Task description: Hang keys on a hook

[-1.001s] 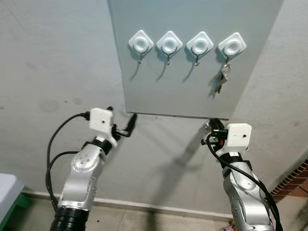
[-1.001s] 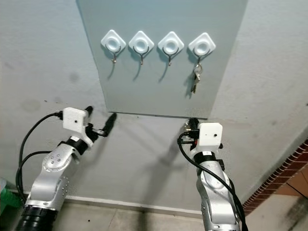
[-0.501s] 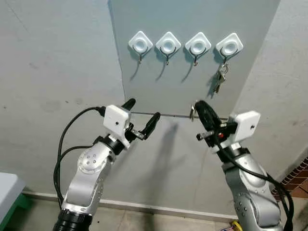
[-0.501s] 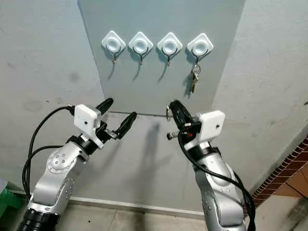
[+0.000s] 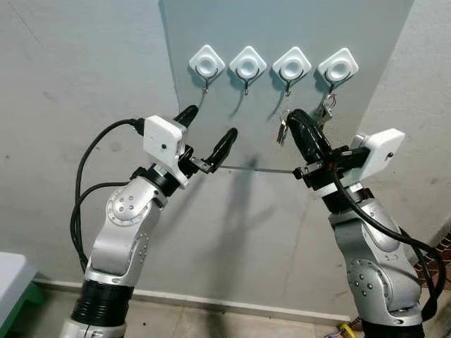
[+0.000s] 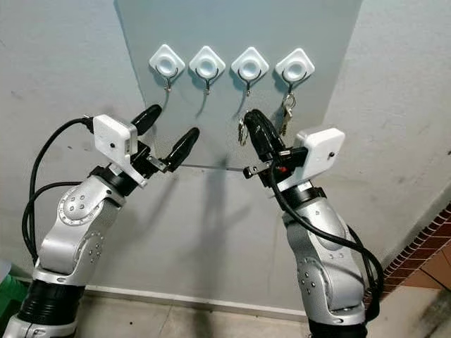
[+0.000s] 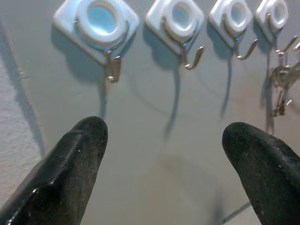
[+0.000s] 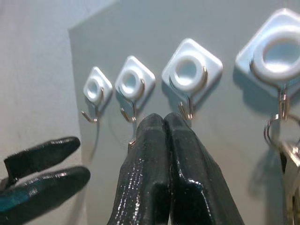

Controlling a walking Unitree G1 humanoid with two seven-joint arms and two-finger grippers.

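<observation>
While your right gripper [image 5: 290, 121] has its fingers pressed together on a small set of keys [image 5: 282, 131], it sits raised just below the third hook [image 5: 289, 89] of four on the grey panel [image 5: 232, 134]. Your left gripper [image 5: 208, 132] hangs wide apart under the first two hooks (holding nothing). Another key bunch [image 5: 325, 108] hangs from the fourth hook [image 5: 331, 88].

A grey wall [image 5: 84, 84] meets the floor [image 5: 211, 320], brick edging [image 6: 423, 260] alongside.
</observation>
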